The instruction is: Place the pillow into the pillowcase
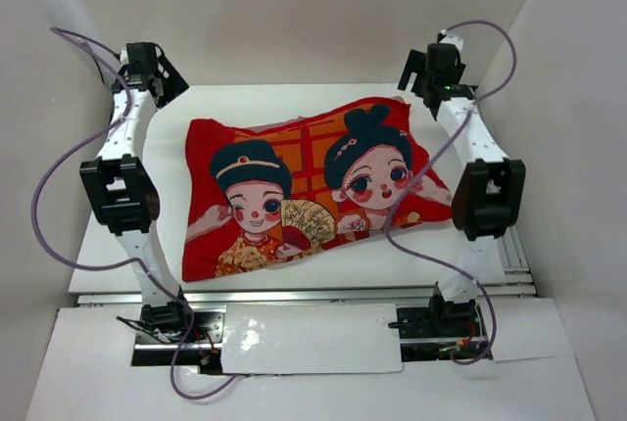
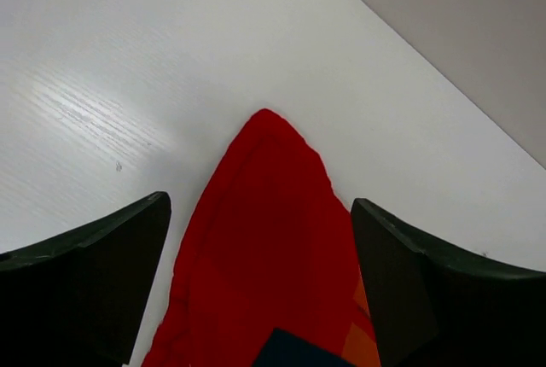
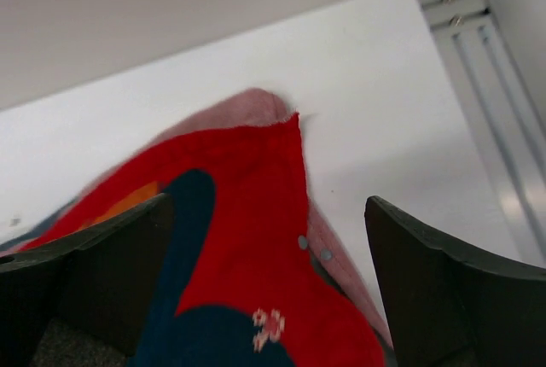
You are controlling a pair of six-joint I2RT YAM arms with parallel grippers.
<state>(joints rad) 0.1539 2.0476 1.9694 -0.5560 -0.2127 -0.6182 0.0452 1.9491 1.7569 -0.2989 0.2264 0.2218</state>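
Note:
The red pillowcase (image 1: pixel 304 191) lies flat in the middle of the table, with the print of two dark-haired children and a fan facing up. The pillow does not show in any view. My left gripper (image 1: pixel 162 78) is open above the case's far left corner, a plain red tip (image 2: pixel 269 213) that lies between the fingers (image 2: pixel 102 265) untouched. My right gripper (image 1: pixel 423 73) is open above the far right corner (image 3: pixel 256 196). There a pinkish reverse layer (image 3: pixel 252 104) and two small snaps (image 3: pixel 303 242) peek out.
White walls close in the table on the left, the back and the right. A metal rail (image 1: pixel 294 294) runs along the near table edge and another shows in the right wrist view (image 3: pixel 482 17). Purple cables (image 1: pixel 44 176) loop beside both arms.

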